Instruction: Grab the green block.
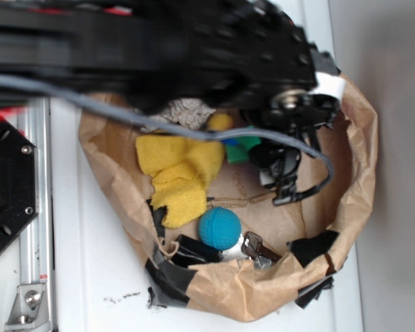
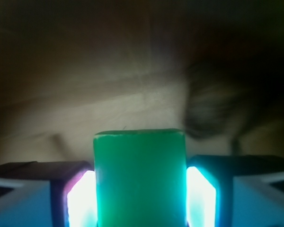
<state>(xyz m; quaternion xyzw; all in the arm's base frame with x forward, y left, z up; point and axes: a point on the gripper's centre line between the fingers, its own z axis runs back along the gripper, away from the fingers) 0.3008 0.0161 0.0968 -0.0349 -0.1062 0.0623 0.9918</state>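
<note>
The green block (image 1: 243,149) lies inside a brown paper bag (image 1: 363,145), just right of the yellow cloth (image 1: 183,173); only a small part shows under the black arm. In the wrist view the block (image 2: 140,175) stands as a smooth bright green bar between the two glowing pads (image 2: 80,198). It fills the gap and touches both. My gripper (image 1: 266,155) reaches down into the bag over the block, and in the wrist view (image 2: 140,194) its jaws are closed against the block's sides. The bag floor lies beyond.
A teal-blue ball (image 1: 219,228) sits at the bag's front. A small yellow object (image 1: 220,122) and a grey crumpled piece (image 1: 187,111) lie at the back. Dark metal clips (image 1: 252,247) and black tape (image 1: 171,277) are at the front rim. A metal rail (image 1: 34,207) runs on the left.
</note>
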